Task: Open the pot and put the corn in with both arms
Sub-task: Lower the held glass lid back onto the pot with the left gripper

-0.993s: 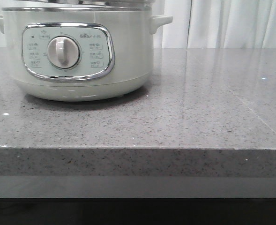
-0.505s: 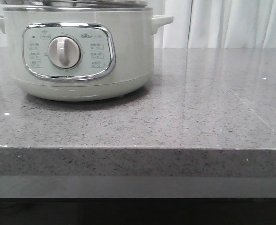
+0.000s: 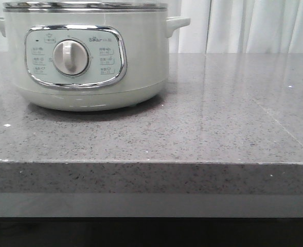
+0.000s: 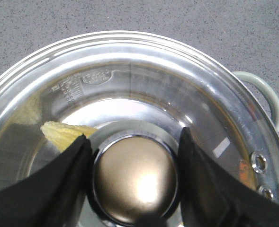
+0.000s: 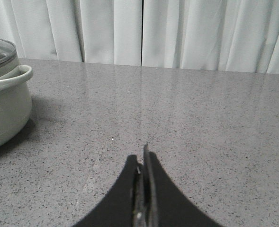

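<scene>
The pot (image 3: pixel 141 67) stands at the back left of the counter with its glass lid (image 4: pixel 177 85) seated on the metal rim. My left gripper (image 4: pixel 134 134) is above it, out of the front view, its black fingers (image 4: pixel 68 175) closed on either side of the lid's round metal knob (image 4: pixel 135 177). The corn (image 4: pixel 63 133) lies inside the pot, and its yellow end shows through the glass beside one finger. My right gripper (image 5: pixel 143 156) is shut and empty, low over the counter to the right of the pot (image 5: pixel 2 113).
The grey speckled counter (image 3: pixel 218 128) stretches to the pot's right, with its front edge (image 3: pixel 151 163) near the camera. White curtains (image 3: pixel 254 25) hang behind. A pot side handle (image 4: pixel 267 94) sticks out past the lid's rim.
The lid has come down and levelled on the pot's rim; the pot has shifted very slightly.
</scene>
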